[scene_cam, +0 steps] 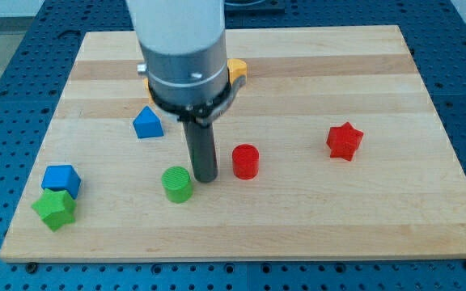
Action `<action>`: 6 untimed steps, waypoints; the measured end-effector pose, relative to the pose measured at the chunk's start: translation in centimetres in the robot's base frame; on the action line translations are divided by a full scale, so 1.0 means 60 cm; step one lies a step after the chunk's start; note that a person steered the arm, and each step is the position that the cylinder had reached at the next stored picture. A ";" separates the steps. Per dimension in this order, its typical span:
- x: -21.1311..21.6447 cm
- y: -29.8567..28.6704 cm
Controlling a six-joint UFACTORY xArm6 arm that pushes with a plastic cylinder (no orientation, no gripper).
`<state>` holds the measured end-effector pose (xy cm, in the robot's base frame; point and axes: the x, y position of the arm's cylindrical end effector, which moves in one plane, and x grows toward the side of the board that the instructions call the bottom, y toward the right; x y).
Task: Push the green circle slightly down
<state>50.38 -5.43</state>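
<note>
Progress looks slight so far, as we judge it: the green circle (178, 183) sits low on the wooden board (298, 226), left of centre, with plenty of bare wood between it and the view's bottom edge. Our rod carries no jaws to open or close; my tip (205, 178) rests on the board just beside the green circle, on its right, between it and the red cylinder (246, 161). From this angle we cannot tell whether the tip touches the circle. That spot is beside the block, not above it, so a downward push seems not yet set up; we would expect the tip to need a place toward the view's top of the circle first.

Other pieces lie well apart: a blue house-shaped block (147, 124) up and left, a red star (345, 141) to the right, a blue cube (61, 179) touching a green star-like block (55, 208) at the lower left, and a yellow piece (237, 70) half hidden behind the arm
</note>
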 end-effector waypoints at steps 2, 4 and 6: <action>0.026 -0.087; 0.058 -0.108; 0.056 0.083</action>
